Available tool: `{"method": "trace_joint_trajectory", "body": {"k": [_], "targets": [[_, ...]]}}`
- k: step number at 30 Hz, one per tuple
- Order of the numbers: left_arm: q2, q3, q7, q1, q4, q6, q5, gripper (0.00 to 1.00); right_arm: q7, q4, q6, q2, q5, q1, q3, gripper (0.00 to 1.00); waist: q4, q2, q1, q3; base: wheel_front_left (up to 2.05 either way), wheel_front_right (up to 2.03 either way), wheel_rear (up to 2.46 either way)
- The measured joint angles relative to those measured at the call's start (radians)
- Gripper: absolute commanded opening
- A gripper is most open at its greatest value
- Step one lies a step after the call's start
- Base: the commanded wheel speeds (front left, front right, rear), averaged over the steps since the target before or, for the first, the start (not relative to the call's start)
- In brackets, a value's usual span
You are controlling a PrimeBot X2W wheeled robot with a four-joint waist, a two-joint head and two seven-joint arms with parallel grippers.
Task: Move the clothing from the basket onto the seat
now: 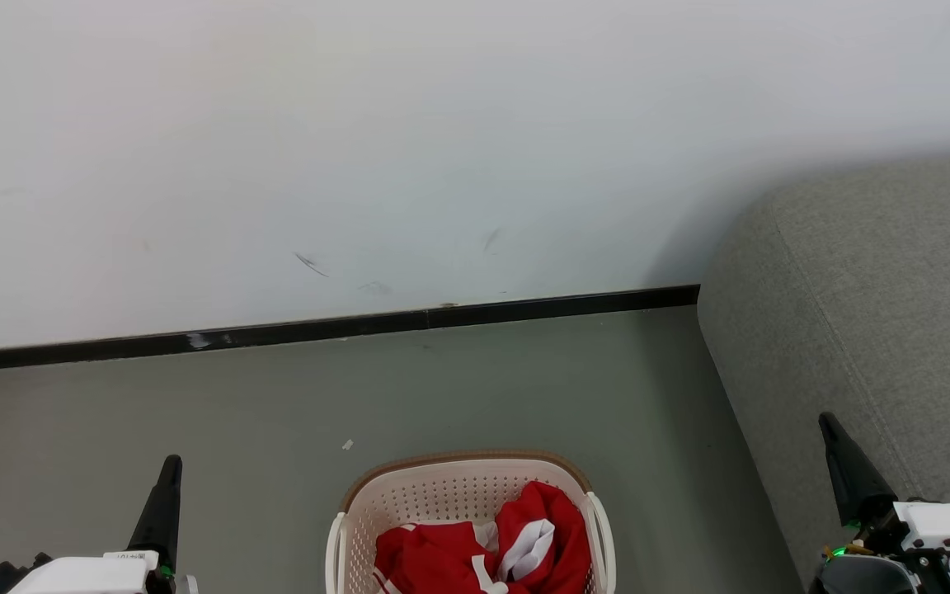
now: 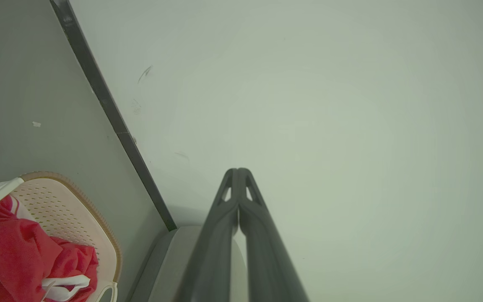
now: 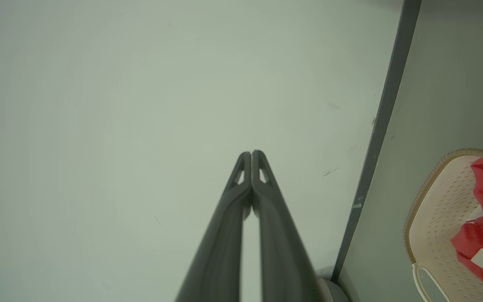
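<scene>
1. The basket sits bottom centre in the head view, its near half cut off by the picture's edge. There's no telling how full it is.
2. The clothing is heaped inside it, red with white panels. The folds are too crumpled to count the pieces.
3. One rounded corner of the seat comes in from the right, and the rest runs out of the picture. The basket stands on the floor near it, not touching.
4. The left gripper has its fingers pressed tip to tip with nothing between them, low on the left.
5. The right gripper is likewise pinched closed and empty, in front of the seat's side.
6. In the room, the floor is grey-green and a dark skirting board runs under a pale, scuffed wall. A tiny white scrap lies just beyond the basket.
</scene>
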State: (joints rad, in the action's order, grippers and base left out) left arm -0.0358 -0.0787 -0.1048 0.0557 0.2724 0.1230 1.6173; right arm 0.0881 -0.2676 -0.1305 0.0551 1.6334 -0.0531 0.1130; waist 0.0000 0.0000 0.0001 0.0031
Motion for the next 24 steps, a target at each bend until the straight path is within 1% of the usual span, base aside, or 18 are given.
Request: {"method": "trace_joint_trajectory", "body": {"k": [24], "targets": [[0.000, 0.000, 0.000, 0.000, 0.000, 0.000, 0.000, 0.00, 0.000, 0.000, 0.000, -0.001, 0.000, -0.002, 0.001, 0.00, 0.000, 0.0000, 0.0000, 0.000, 0.00, 0.00, 0.00]]}}
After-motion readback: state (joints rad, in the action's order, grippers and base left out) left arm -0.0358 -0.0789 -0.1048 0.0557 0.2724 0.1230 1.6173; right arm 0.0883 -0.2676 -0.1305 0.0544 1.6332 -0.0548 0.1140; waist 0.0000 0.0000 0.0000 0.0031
